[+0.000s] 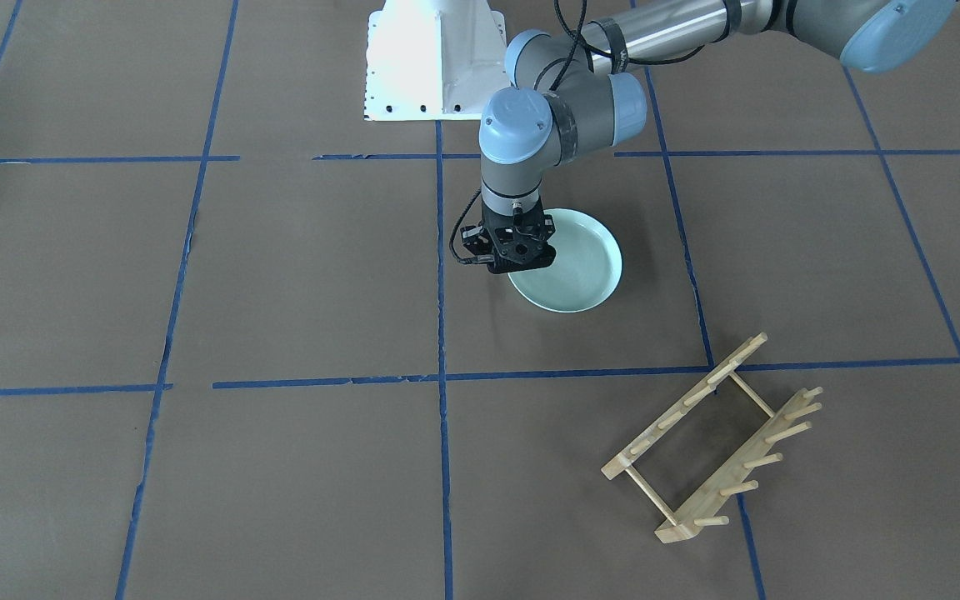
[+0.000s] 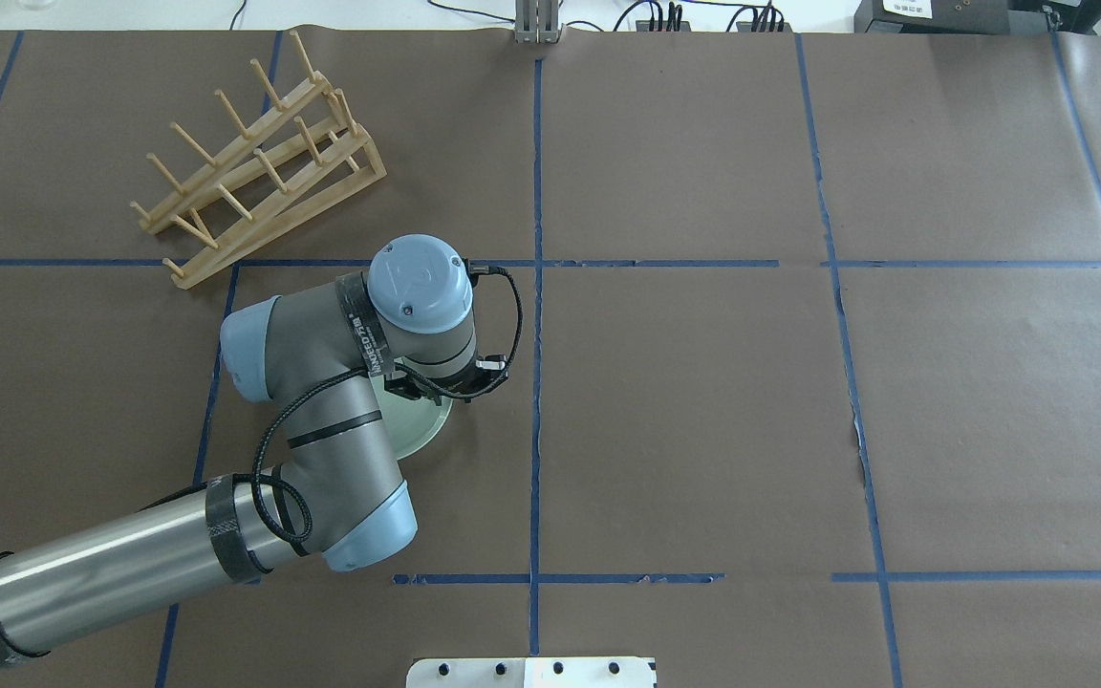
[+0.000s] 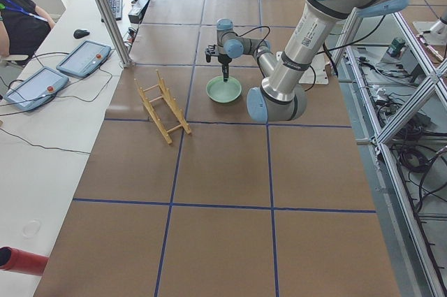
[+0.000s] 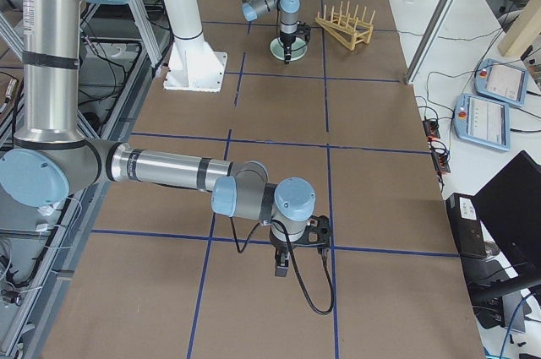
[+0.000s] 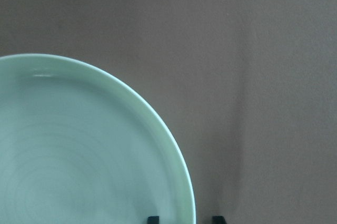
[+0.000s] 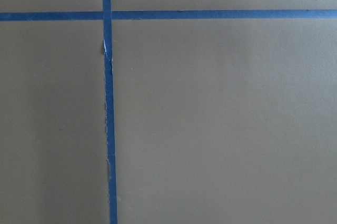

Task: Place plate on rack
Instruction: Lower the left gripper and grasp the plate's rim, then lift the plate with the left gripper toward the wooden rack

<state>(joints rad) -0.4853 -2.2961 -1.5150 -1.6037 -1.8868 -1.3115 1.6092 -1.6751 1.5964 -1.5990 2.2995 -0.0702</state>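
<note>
- Left gripper (image 1: 520,260): points straight down at the near-centre edge of the round pale mint-green plate (image 1: 580,267).
- Left wrist view: 2 dark fingertips (image 5: 152,219) show at the bottom edge, spread apart, 1 over the plate's inside and 1 over bare paper. The raised rim runs between them. Jaws are parted and not clamped on the rim.
- Plate: lies flat and right side up on the brown paper-covered surface (image 1: 280,275), faint concentric rings visible inside. It sits in the grid cell just in front of the white robot base plate (image 1: 434,58), close beside the central blue tape line (image 1: 440,275).
- Small light-wood dish rack (image 1: 684,406): stands on its 2 rails, pegs angled upward, joined by thin dowels. It is well apart from the plate, farther from the base and toward the robot's left. 1 end crosses a tape line.
- Right gripper (image 4: 283,264): hangs well above the surface near a tape crossing, far from plate and rack. It shows in the right side view only, so I cannot tell whether its fingers are apart or together.
- Right wrist view: only brown paper and 2 crossing tape strips (image 6: 108,129).
</note>
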